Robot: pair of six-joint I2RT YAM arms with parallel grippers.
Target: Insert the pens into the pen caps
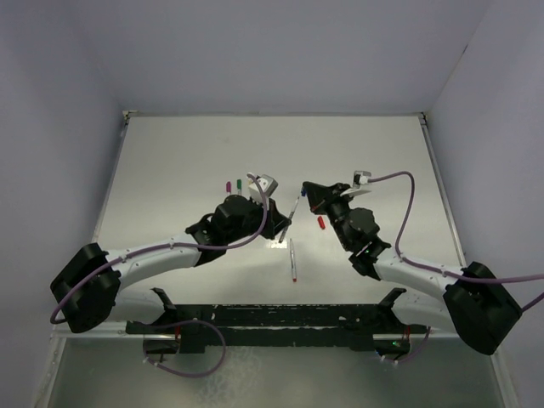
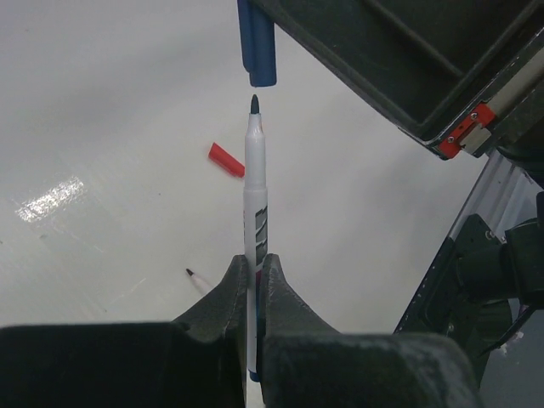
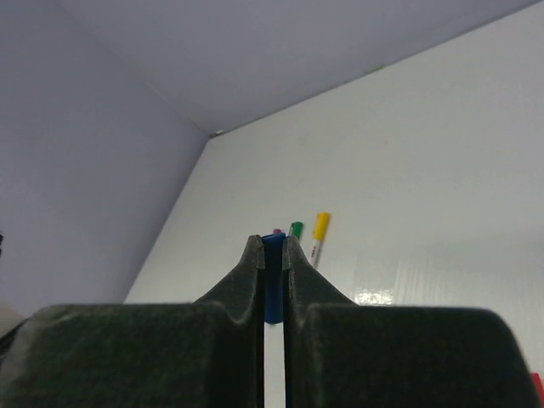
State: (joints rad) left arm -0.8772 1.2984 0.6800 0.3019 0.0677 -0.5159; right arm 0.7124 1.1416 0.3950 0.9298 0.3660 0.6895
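My left gripper (image 2: 253,259) is shut on the blue-tipped pen (image 2: 255,187) and holds it above the table, tip forward. My right gripper (image 3: 272,240) is shut on the blue cap (image 3: 272,272). In the left wrist view the blue cap (image 2: 257,51) hangs just beyond the pen's tip, in line with it, with a small gap between them. In the top view the left gripper (image 1: 278,223) and right gripper (image 1: 308,192) face each other at mid-table. The red cap (image 1: 320,223) and the uncapped red pen (image 1: 292,259) lie on the table.
Capped pens with green (image 3: 295,229) and yellow (image 3: 320,225) caps lie together at the back left, a purple one (image 1: 229,184) beside them. The white table has a raised rim (image 1: 272,114) and grey walls around it.
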